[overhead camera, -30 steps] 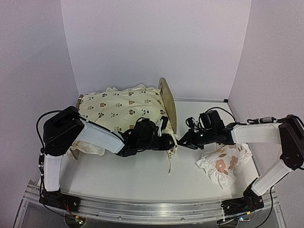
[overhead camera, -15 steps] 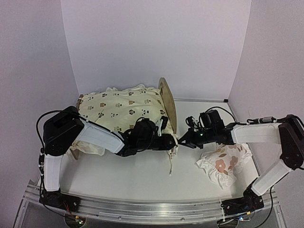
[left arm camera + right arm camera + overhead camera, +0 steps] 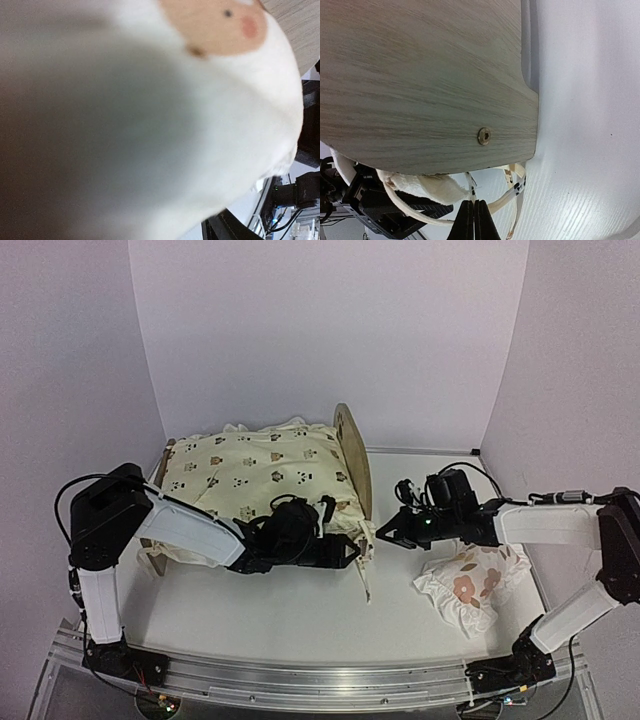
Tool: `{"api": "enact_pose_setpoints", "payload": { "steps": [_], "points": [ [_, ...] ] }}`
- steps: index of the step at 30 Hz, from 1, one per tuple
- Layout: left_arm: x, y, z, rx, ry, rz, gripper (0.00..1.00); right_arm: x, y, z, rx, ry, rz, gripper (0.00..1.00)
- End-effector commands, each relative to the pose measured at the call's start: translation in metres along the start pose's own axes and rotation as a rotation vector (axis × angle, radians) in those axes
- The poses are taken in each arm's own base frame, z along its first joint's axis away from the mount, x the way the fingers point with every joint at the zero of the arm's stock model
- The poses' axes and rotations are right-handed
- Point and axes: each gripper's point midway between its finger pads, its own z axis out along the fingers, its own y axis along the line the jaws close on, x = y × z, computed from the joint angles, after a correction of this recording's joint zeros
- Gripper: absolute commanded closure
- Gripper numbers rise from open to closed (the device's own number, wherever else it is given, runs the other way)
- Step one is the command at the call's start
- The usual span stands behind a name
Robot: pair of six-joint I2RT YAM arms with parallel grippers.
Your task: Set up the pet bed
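Observation:
The pet bed [image 3: 352, 455] stands at mid-left, its rounded wooden headboard [image 3: 420, 75] facing right. A cream animal-print cushion [image 3: 260, 470] lies on it. My left gripper [image 3: 348, 550] sits at the cushion's front right corner. The cushion fabric [image 3: 150, 125] fills the left wrist view and hides the jaws. My right gripper [image 3: 383, 536] is just right of the headboard's lower corner. In the right wrist view the right gripper [image 3: 474, 202] is shut on a thin tie string [image 3: 471, 186] that comes out from under the headboard. Another string [image 3: 364, 580] hangs down onto the table.
A small white ruffled pillow [image 3: 472, 580] with red-brown flowers lies on the table at the right, below my right forearm. White walls enclose the back and both sides. A metal rail [image 3: 320, 680] runs along the near edge.
My left arm has drawn back to the left, and its gripper has moved away from the headboard corner. The right gripper has stayed at the corner, shut on the string.

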Motion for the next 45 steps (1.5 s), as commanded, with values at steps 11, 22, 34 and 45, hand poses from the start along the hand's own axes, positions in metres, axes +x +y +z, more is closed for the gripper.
{"api": "enact_pose_setpoints", "payload": {
  "steps": [11, 22, 34, 45],
  "points": [
    [0.045, -0.005, -0.013, -0.315, 0.073, 0.190, 0.33, -0.010, 0.007, -0.019, -0.002, -0.075, -0.039, 1.00],
    [0.064, -0.036, 0.031, -0.236, 0.113, 0.245, 0.28, -0.009, 0.004, -0.018, 0.005, -0.070, -0.041, 1.00],
    [0.079, -0.032, 0.064, -0.321, 0.124, 0.300, 0.35, -0.007, 0.003, -0.020, 0.011, -0.070, -0.046, 1.00],
    [0.091, -0.029, 0.056, -0.495, 0.065, 0.373, 0.36, -0.009, 0.005, -0.020, 0.008, -0.072, -0.049, 1.00]
  ]
}}
